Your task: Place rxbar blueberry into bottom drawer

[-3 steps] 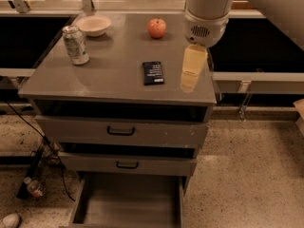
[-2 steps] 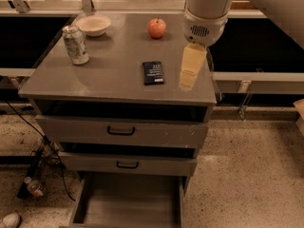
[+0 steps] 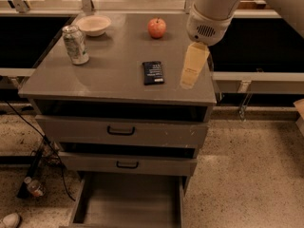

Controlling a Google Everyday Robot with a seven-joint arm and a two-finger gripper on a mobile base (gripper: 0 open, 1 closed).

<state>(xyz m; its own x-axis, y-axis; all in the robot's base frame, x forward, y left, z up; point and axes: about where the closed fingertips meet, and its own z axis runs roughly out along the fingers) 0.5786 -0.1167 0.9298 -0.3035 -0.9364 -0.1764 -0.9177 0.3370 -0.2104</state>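
Camera view: the bar [image 3: 153,72] lies just beside the gripper [image 3: 188,81], toward the can [image 3: 76,44], its length running front to back; gripper open or closed, I cannot tell.

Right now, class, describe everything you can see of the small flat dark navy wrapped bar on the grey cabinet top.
The small flat dark navy wrapped bar is rectangular, with pale text lines on its upper face. It lies flat on the grey cabinet top, right of centre, long side running front to back. Only the top touches it. The pale gripper hangs to its right in the camera view, apart from it.
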